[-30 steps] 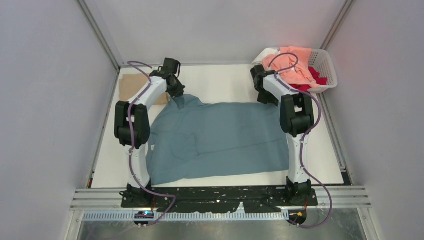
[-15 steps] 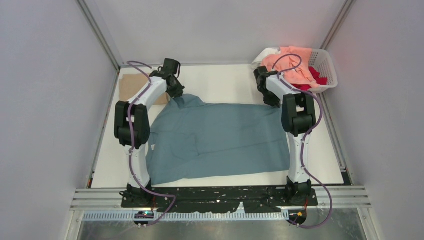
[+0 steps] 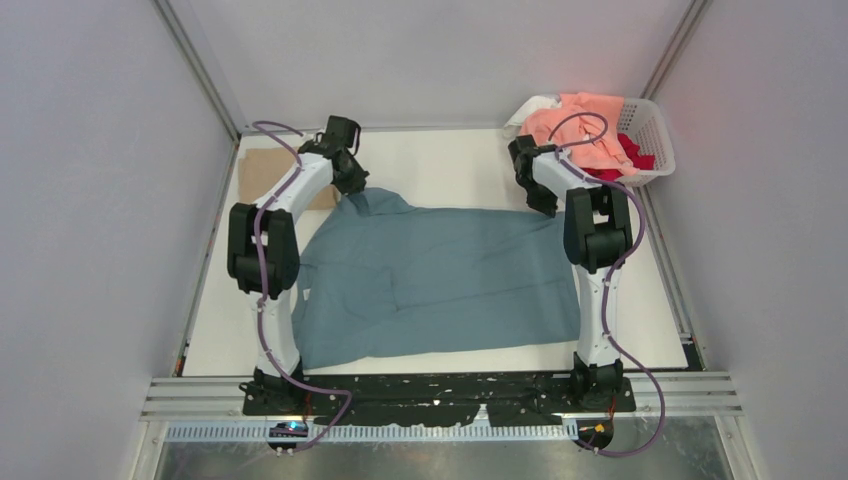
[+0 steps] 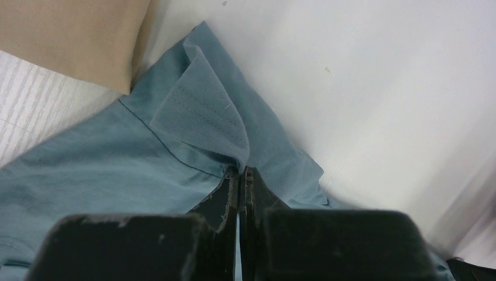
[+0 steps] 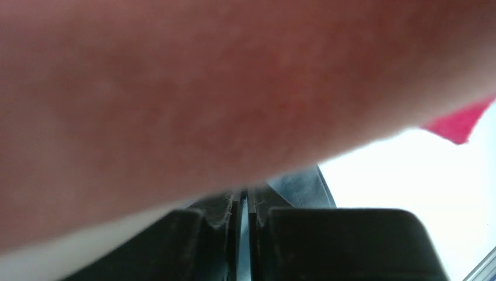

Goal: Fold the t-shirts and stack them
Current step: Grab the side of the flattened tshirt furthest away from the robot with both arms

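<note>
A dusty teal t-shirt (image 3: 440,280) lies spread across the middle of the table. My left gripper (image 3: 355,188) is shut on its far left corner, and the left wrist view shows the fingertips (image 4: 241,170) pinching a raised fold of teal cloth (image 4: 205,117). My right gripper (image 3: 545,208) sits at the shirt's far right corner. In the right wrist view its jaws (image 5: 245,193) stand almost together with a strip of teal cloth (image 5: 304,187) between and beside them. A blurred peach-pink t-shirt (image 5: 175,88) fills most of that view.
A tan t-shirt (image 3: 262,172) lies folded at the far left, just beyond the left gripper. A white lattice basket (image 3: 655,130) at the far right corner holds the peach-pink t-shirt (image 3: 585,125) and a red one (image 3: 630,158), close behind the right gripper.
The right gripper's jaws have closed at the teal shirt's far right corner, and that wrist has shifted slightly right. The left arm and the shirt have stayed still.
</note>
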